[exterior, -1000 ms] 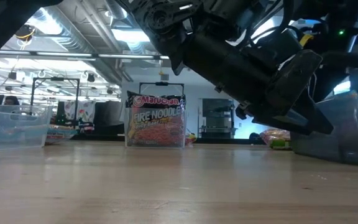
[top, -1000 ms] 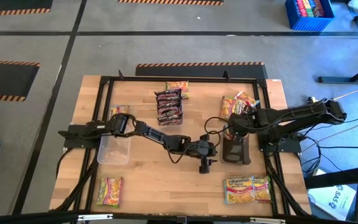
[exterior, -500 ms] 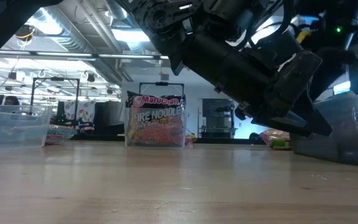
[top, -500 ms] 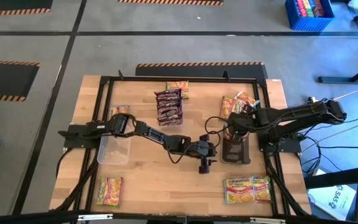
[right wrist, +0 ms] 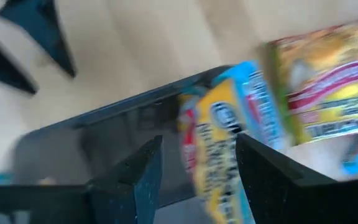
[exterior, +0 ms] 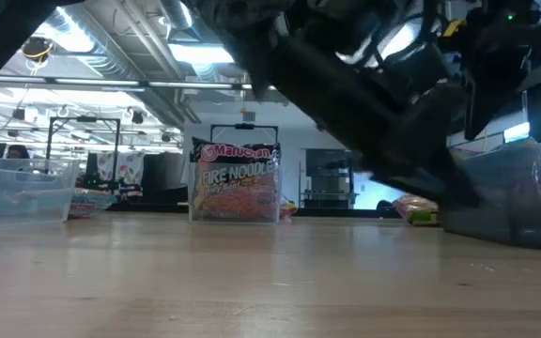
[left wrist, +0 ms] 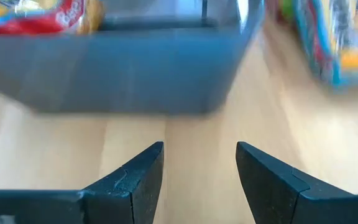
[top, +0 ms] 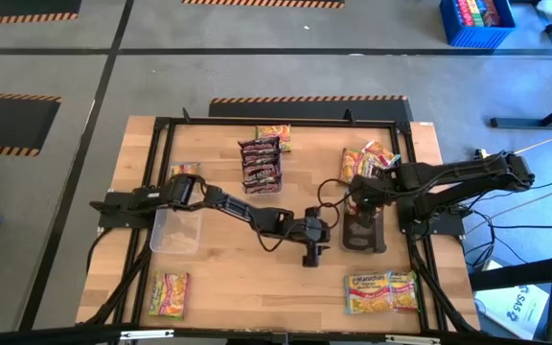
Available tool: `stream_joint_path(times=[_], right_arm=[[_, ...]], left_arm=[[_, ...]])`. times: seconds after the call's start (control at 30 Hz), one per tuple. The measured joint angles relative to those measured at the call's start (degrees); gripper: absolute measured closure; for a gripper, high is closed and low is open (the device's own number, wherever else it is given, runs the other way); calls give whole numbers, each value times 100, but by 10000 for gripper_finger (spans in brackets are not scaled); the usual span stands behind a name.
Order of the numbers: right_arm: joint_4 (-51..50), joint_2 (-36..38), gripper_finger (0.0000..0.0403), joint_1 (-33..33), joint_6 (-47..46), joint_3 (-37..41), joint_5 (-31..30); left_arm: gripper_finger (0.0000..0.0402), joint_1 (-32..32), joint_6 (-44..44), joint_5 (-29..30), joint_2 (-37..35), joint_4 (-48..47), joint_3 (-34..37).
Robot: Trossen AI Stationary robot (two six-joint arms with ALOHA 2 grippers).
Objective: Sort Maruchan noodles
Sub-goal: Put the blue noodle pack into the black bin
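Observation:
My right gripper [top: 361, 195] [right wrist: 199, 168] hovers open over a dark bin [top: 364, 234] [right wrist: 98, 143]. A light blue and yellow noodle packet [right wrist: 222, 143] shows beyond its fingertips, tilted inside the bin; I cannot tell whether the fingers touch it. My left gripper [top: 310, 256] [left wrist: 199, 168] is open and empty, low over the table just left of the dark bin [left wrist: 135, 74]. A stack of maroon packets [top: 262, 163] [exterior: 238, 183] stands upright toward the far edge. Loose packets lie at the far right [top: 372, 160] and the near right [top: 381, 291].
A clear bin [top: 175, 230] [exterior: 17, 188] sits on the table's left side, with one packet beside it [top: 184, 172] and another at the near-left corner [top: 169, 293]. A yellow-pink packet [top: 274, 134] lies behind the maroon stack. Bare wood stretches along the near middle.
My left gripper has shifted a little toward the table's left, away from the dark bin, still open. My right arm has stayed over the bin.

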State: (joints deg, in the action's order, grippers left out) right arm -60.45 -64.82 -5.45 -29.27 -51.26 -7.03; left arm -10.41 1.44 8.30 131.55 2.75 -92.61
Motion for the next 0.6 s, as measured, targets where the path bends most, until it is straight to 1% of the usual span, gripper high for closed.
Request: stream_joint_path(times=[0.07,0.13,0.23,0.4,0.6], right_arm=[[106,2,221,-167,-177,-15,229],[142,2,221,-398,-337,-18,394],[193,2,221,-847,-711,-18,408],[302,7,221,-1609,-1464,-18,411],[512,7,221,-2542,-2578,-18,521]], left_arm=[[206,-116,-97,249,-142,-323,-3],[206,-281,-99,645,-295,-796,-5],[206,-538,-119,1110,-520,-1349,1],[206,-930,-1,1617,-748,-2247,-3],[206,-1326,277,2325,-776,-2736,-4]])
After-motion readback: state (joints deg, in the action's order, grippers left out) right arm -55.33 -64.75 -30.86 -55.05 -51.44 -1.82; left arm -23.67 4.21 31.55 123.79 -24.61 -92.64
